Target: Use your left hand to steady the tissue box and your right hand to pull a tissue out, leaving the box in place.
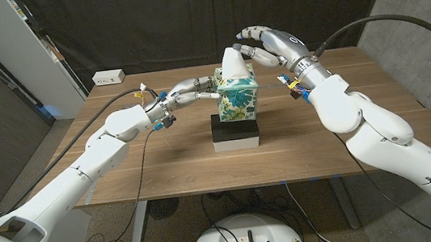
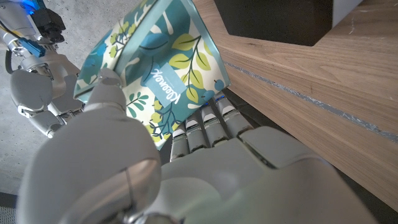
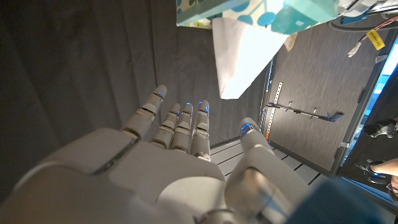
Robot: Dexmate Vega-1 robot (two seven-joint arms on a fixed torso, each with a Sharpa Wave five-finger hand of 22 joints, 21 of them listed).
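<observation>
While the left hand (image 1: 182, 92) grips the side of the tissue box (image 1: 237, 96) held in the air above a black block (image 1: 235, 132) mid-table, the right hand (image 1: 268, 43) hovers open beside the sticking-up tissue (image 1: 232, 60), so the pull itself looks not yet started

A wooden table (image 1: 164, 167) carries a black-and-white block (image 1: 236, 132) and a white power strip (image 1: 109, 77).

Glossy printed cardboard tissue box (image 1: 237, 98), soft white paper tissue (image 1: 232, 62), matt wooden table (image 1: 163, 163).
</observation>
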